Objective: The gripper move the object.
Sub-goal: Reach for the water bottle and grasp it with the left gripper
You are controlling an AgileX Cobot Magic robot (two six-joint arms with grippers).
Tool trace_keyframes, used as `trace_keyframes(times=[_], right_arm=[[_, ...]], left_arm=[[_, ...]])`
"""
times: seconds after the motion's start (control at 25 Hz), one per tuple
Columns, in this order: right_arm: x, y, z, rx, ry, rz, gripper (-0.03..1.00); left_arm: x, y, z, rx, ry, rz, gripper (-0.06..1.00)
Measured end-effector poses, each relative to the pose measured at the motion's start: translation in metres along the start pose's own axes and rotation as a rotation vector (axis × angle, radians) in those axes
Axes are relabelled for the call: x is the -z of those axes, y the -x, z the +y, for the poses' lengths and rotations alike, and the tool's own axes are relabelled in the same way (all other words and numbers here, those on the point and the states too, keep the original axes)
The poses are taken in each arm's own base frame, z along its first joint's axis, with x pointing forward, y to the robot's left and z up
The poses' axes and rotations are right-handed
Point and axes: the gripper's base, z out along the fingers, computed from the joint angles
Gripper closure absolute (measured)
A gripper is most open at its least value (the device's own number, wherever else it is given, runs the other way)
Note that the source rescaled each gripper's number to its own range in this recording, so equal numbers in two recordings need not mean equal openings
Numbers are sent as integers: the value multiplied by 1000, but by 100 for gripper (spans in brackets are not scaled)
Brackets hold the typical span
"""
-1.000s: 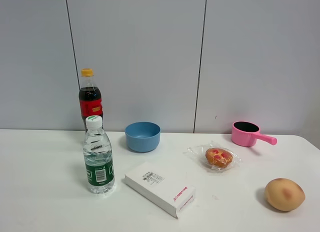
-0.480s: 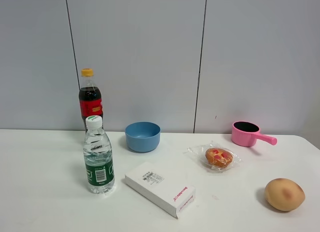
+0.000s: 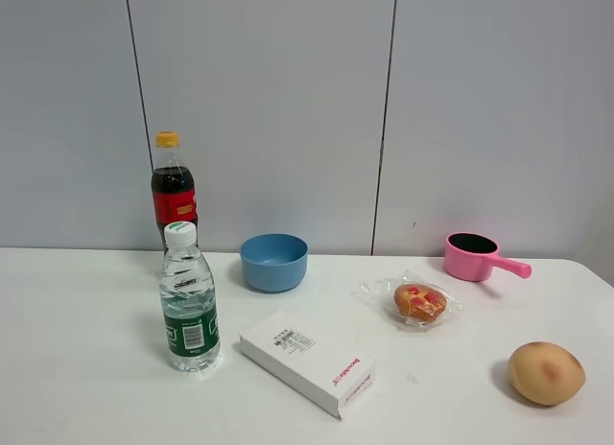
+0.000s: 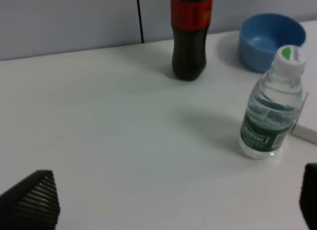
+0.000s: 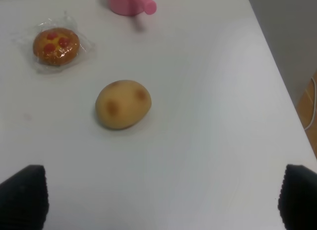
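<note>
The clear water bottle [image 3: 189,311] with white cap and green label stands upright on the white table [image 3: 86,368], left of centre. It also shows in the left wrist view [image 4: 271,111]. My left gripper [image 4: 168,200] is open and empty, well short of the bottle, with only its black fingertips [image 4: 30,199] showing. My right gripper [image 5: 159,198] is open and empty over the table's right side, its fingertips [image 5: 22,195] wide apart. Neither gripper shows in the exterior high view.
A dark cola bottle [image 3: 173,191] stands behind the water bottle. A blue bowl [image 3: 273,261], white box [image 3: 306,362], wrapped pastry [image 3: 419,301], pink pan [image 3: 480,256] and tan potato-like item [image 3: 546,372] lie on the table. The table's right edge [image 5: 277,76] is close.
</note>
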Motion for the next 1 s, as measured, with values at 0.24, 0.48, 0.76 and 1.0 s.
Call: trace_keyframes(times=[0.24,0.48,0.76,1.0], right_arm=[[0,0,0,0,0,0,-3],[0,0,0,0,0,1,-3],[0,0,0,0,0,2,-3],[0,0,0,0,0,2,-3]], left_arm=[[-16,1,3,-10,-4,56,-3],[-33,6,-1,-26,-47,45,-3],[-59,11,-10,-95,-93,38,-3],[-83,10,-24,-161,-148,61,-3]])
